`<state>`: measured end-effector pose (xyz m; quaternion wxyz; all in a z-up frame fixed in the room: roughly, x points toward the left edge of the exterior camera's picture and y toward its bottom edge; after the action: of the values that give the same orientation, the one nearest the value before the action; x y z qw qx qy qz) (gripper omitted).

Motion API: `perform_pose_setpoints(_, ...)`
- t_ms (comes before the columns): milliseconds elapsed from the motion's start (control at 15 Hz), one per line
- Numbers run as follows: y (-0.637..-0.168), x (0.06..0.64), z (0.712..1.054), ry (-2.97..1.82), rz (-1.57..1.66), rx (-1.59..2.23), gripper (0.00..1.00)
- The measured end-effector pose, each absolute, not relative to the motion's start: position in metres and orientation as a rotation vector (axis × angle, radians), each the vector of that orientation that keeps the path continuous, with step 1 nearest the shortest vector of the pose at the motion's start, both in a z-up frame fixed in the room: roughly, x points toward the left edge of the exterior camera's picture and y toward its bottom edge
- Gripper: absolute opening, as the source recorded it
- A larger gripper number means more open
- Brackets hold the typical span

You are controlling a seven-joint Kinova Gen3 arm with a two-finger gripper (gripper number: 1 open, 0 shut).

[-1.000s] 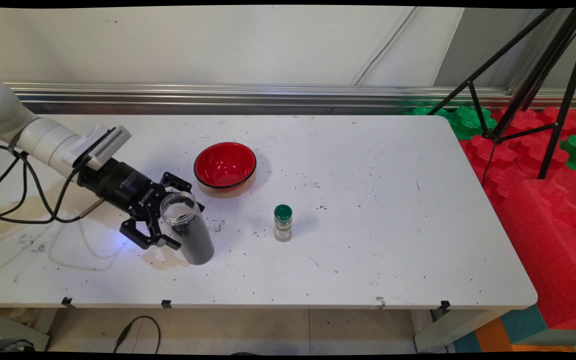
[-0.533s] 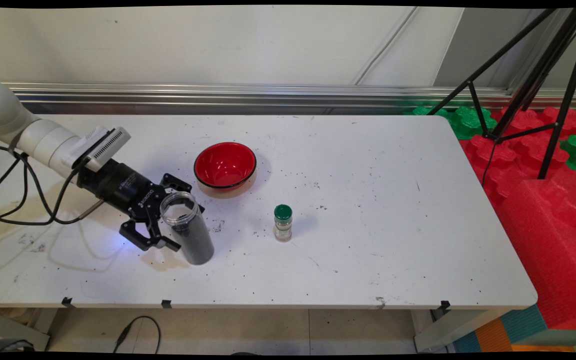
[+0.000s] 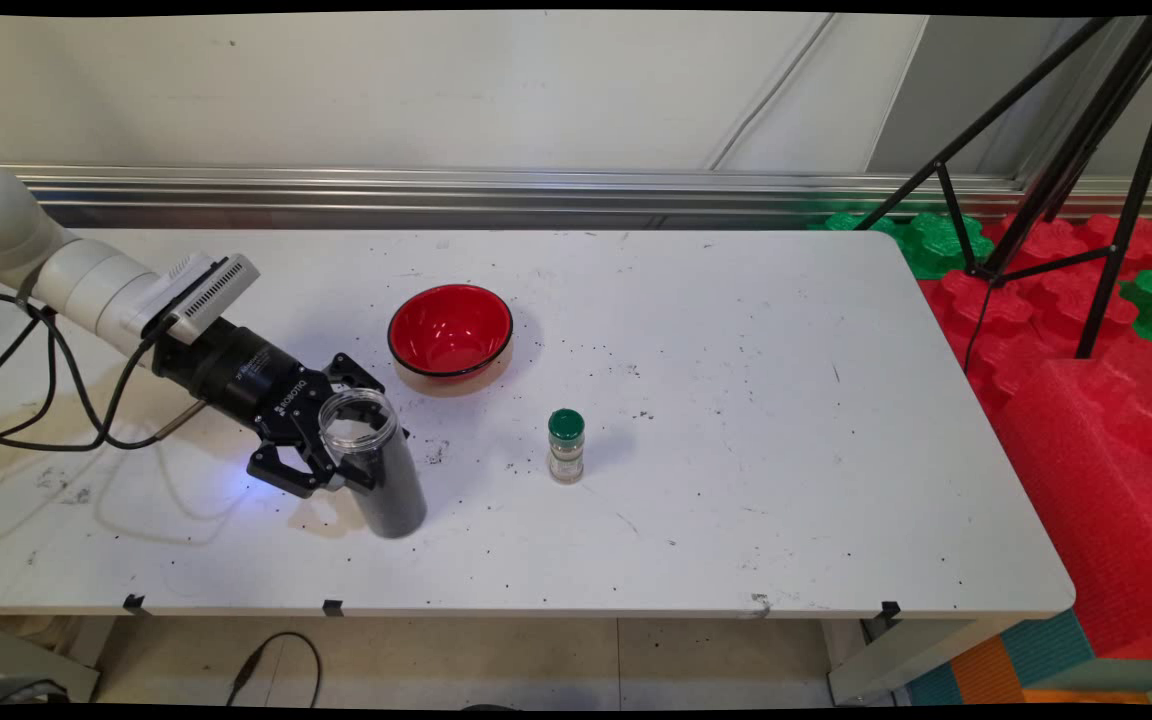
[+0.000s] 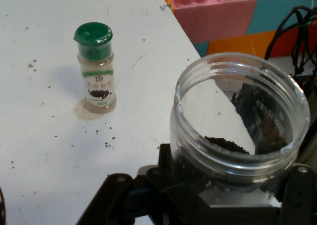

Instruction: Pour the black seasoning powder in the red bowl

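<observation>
1. You're looking at the black two-finger gripper [image 3: 341,455] sitting low over the left part of the white table [image 3: 736,400], and its fingers are clamping the clear plastic jar with dark granules inside [image 3: 376,465] from both sides
2. That jar is standing open-mouthed with no lid on, and in the main view it's leaning a bit, its base resting near the table's front-left area
3. In the hand view you're seeing the jar's wide rim [image 4: 240,116] right above the linkage, with the dark stuff filling the lower part
4. The round red bowl with a dark rim [image 3: 450,332] is sitting just behind the jar, not touching it
5. The small spice shaker with the green cap [image 3: 566,445] is standing upright to the jar's right, well apart from it
6. Dark specks are lying scattered on the table around the jar
</observation>
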<state>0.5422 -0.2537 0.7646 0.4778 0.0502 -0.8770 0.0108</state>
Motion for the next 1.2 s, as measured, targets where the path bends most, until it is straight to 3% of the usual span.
perform_pose_setpoints(1200, -0.273, 0.534, 0.801, -2.085, 0.121, 0.299, 0.0)
